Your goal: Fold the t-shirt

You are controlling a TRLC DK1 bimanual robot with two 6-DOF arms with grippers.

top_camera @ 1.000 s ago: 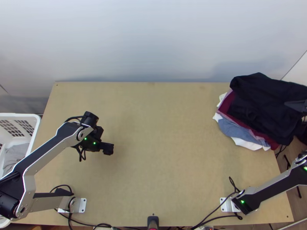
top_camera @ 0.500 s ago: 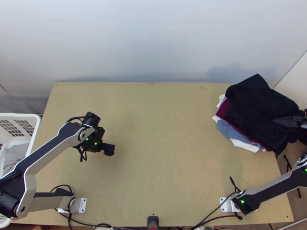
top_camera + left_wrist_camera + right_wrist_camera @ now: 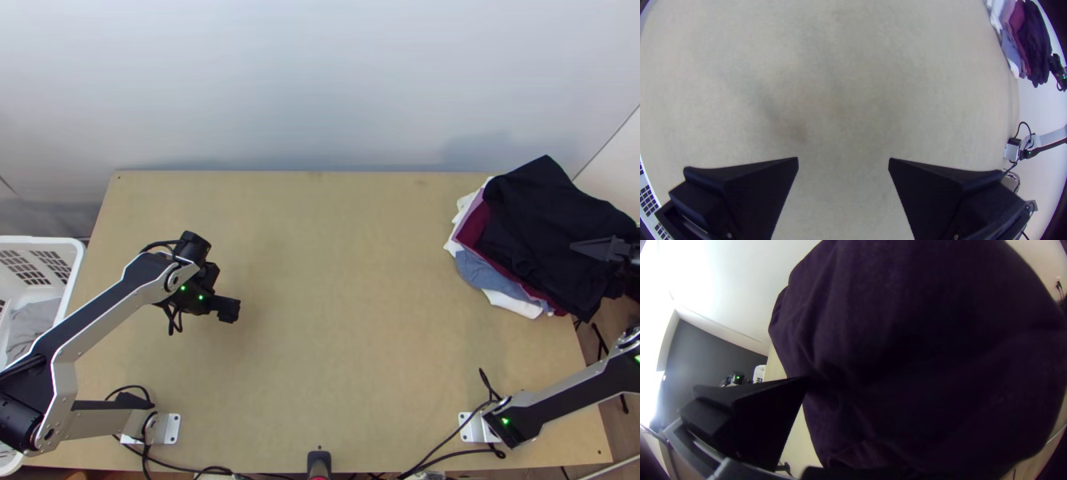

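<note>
The left gripper hangs over bare tabletop at the left; in the left wrist view the left gripper has its two fingers wide apart with nothing between them. At the table's right side a black garment lies loosely over a pile of clothes. The right gripper is at this garment's right part, one finger lying over it. In the right wrist view the right gripper is open, with one finger against the dark cloth and the other largely hidden by it.
Maroon, blue and white clothes show beneath the black one. A white basket with grey cloth stands off the table's left edge. Cables run along the near edge of the table.
The right gripper has come nearer and left, then slightly back. The black garment swung left and afterwards a little right, baring more of the clothes below. The left arm has hardly moved.
</note>
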